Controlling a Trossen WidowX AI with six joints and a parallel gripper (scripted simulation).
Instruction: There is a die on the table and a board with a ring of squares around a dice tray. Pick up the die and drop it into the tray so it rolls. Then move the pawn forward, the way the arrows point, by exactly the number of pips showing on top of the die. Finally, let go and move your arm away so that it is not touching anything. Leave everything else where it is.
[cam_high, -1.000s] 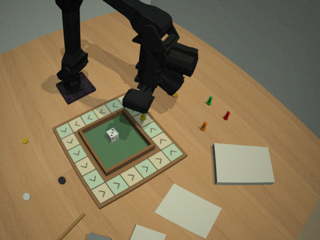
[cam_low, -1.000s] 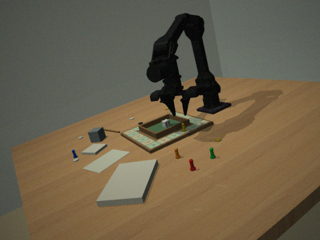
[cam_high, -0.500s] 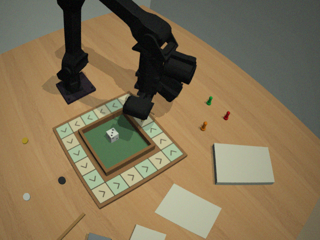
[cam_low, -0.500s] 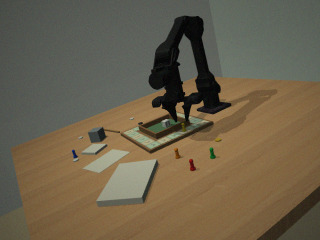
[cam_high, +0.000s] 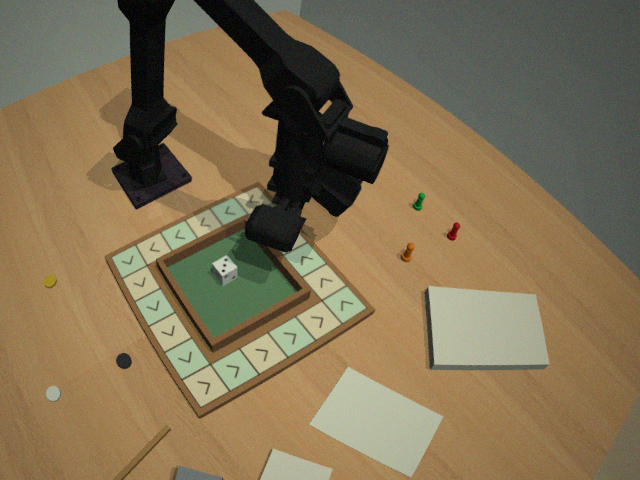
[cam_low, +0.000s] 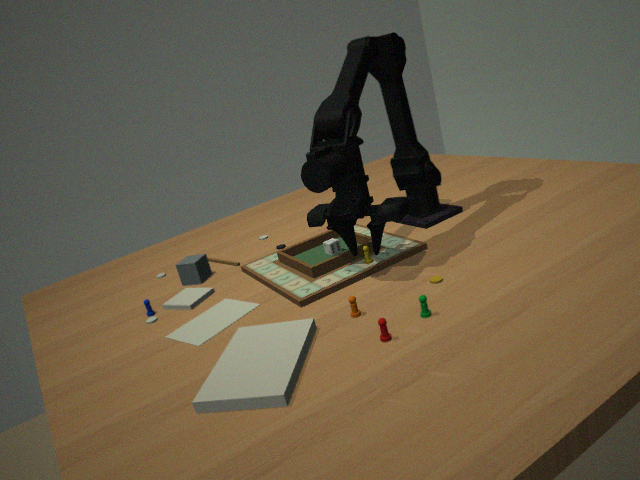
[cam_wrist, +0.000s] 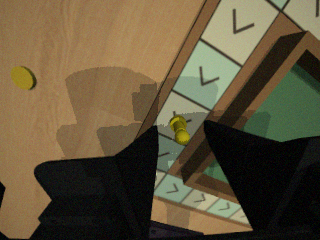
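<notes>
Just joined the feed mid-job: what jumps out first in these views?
The black arm reaches down over the board's far side, its gripper half open astride the yellow pawn, not gripping it. The white die lies in the green tray, three pips up. Orange, red and green pawns stand on the table beside the board.
</notes>
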